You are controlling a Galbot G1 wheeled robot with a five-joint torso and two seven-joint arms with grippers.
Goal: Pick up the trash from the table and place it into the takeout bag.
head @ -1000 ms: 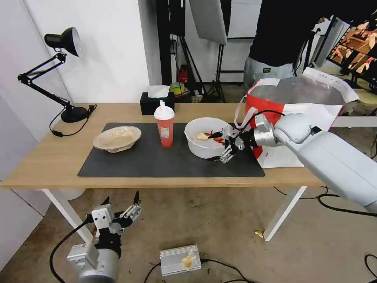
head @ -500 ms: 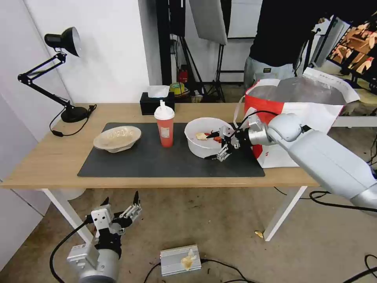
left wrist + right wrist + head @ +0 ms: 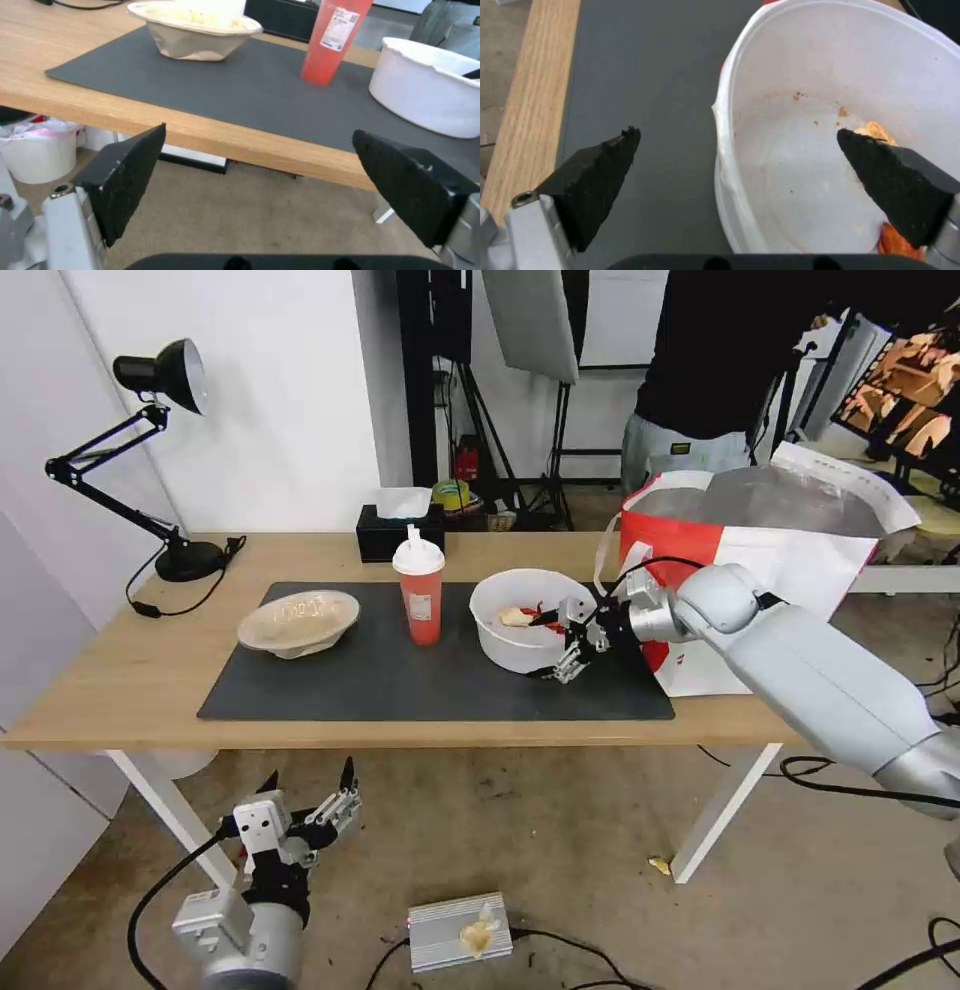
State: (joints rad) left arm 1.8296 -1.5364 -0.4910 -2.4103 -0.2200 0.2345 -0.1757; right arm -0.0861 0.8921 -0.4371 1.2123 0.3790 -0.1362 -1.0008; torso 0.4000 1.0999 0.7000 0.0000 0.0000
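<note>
Fingers (image 3: 127, 180) of the left gripper (image 3: 308, 785) spread wide with nothing between them, held out in front of the front edge of the table (image 3: 130, 670), a little above the height of its top, over bare floor.

Taking the white plastic bowl (image 3: 515, 620) as the mark and going from left to right: farthest left of it, on bare wood at the table's back corner, a black desk lamp (image 3: 150, 450). Next, well left of the bowl on the dark grey mat (image 3: 400, 680), the beige pulp bowl (image 3: 298, 622), with open mat before it up to the mat's front edge. Closer in, just left of the bowl and apart from it, the red drink cup (image 3: 420, 595), upright with lid and straw; behind the cup, off the mat, a black tissue box (image 3: 398, 532).

At the bowl's right rim, the right gripper (image 3: 560, 642) set astride the wall, fingers apart: one fingertip inside by the red scraps, the other outside over the mat, as the right wrist view shows, neither pressing the rim. Clear strip of mat in front of the bowl up to the table edge.

Just right of the bowl and behind the right arm, the takeout bag (image 3: 790, 560), standing open at the table's right end, foil lining up.
</note>
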